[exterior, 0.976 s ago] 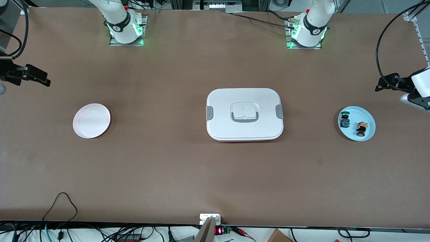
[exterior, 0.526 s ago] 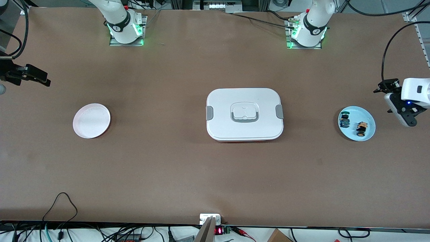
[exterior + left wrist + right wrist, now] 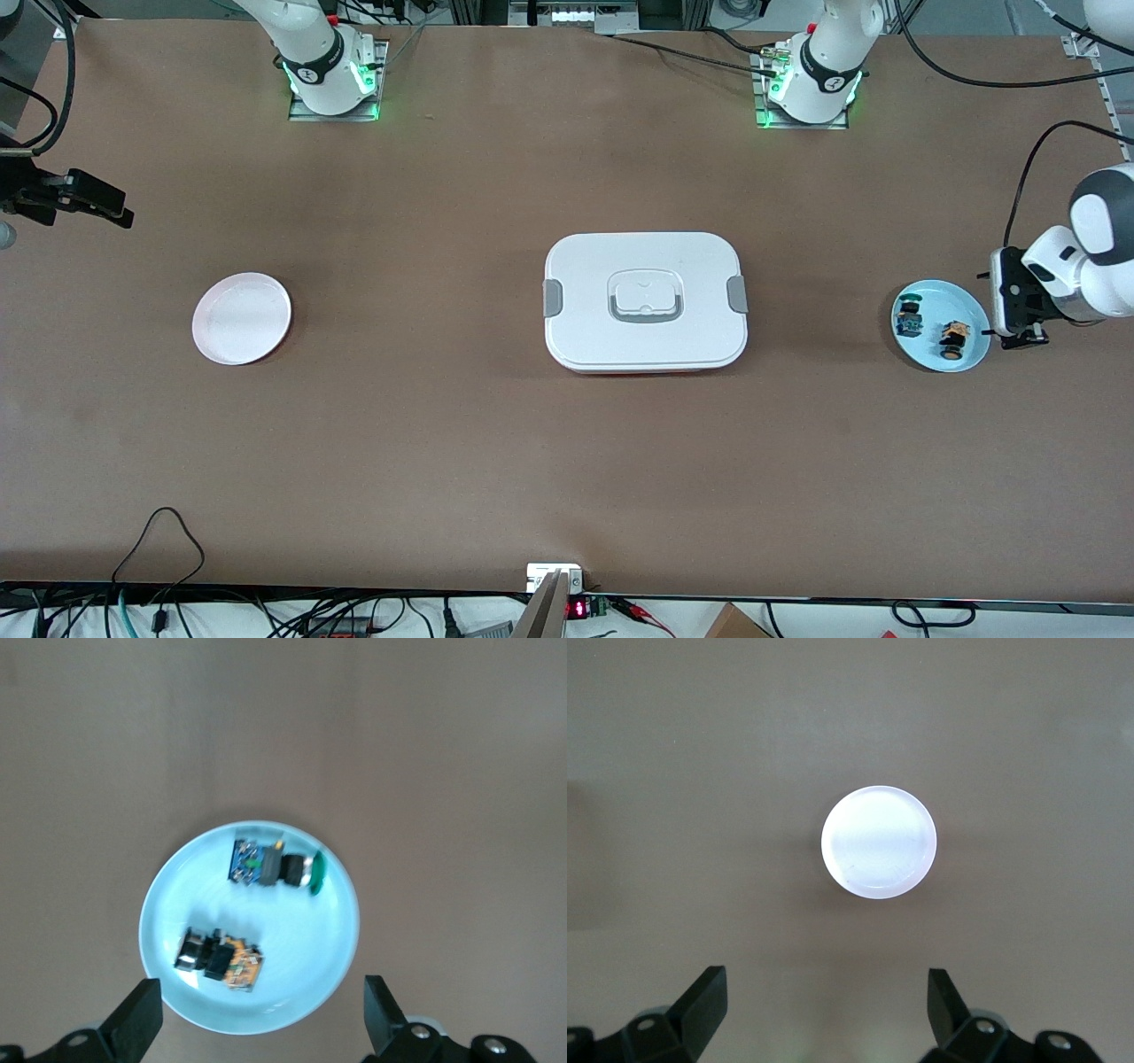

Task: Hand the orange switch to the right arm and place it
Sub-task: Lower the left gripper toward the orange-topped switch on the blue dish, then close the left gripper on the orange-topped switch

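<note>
Orange-capped push-button switch [image 3: 953, 339] lies on its side on the pale blue round plate [image 3: 972, 356] beside a blue-green switch [image 3: 907, 318]. I read my left gripper [image 3: 1019, 332], fingers apart, above the plate's edge; right gripper [image 3: 62, 197] waits, fingers apart, near the white plate [image 3: 241, 318].

Even overhead light falls on the brown worktop [image 3: 443, 443], with soft shadows beneath the white box [image 3: 645, 301]. The blue plate [image 3: 177, 992] glares pale and slightly blurred; the pink plate [image 3: 879, 842] is washed out.
</note>
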`<action>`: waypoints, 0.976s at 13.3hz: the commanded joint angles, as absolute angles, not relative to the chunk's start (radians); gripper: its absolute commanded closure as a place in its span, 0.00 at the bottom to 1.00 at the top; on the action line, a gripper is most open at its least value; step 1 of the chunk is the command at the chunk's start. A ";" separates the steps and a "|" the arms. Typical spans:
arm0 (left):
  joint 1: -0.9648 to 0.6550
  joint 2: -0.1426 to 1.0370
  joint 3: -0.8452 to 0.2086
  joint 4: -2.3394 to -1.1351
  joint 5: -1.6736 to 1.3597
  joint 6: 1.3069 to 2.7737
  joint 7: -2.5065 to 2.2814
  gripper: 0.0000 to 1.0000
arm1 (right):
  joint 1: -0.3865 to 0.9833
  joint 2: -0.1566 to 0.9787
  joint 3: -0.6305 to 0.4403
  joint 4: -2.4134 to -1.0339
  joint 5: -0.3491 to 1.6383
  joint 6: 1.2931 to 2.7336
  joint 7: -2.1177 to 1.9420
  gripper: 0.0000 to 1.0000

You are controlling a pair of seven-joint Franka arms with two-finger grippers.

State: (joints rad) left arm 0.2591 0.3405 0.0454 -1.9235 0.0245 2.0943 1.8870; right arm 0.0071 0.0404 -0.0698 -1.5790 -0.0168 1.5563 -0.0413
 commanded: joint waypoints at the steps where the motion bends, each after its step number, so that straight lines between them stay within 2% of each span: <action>1: 0.291 0.362 0.034 -1.999 0.035 2.258 2.031 0.00 | 0.011 0.034 -0.069 -1.569 -0.017 1.543 -0.041 0.00; 5: 0.319 0.432 0.029 -1.996 0.028 2.391 2.132 0.00 | 0.009 0.034 -0.069 -1.569 -0.017 1.546 -0.040 0.00; 8: 0.328 0.471 0.021 -1.991 0.021 2.427 2.154 0.00 | 0.011 0.034 -0.069 -1.569 -0.017 1.554 -0.041 0.00; 13: 0.454 0.543 -0.106 -1.964 0.009 2.474 2.187 0.00 | 0.031 0.034 -0.067 -1.537 -0.021 1.557 -0.029 0.00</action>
State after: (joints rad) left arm 0.3809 0.5048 -0.0456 -1.9981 0.0225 2.4633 2.1380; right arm 0.0256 0.0394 -0.0681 -1.5500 -0.0169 1.5606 -0.0406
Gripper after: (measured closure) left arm 0.000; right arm 0.000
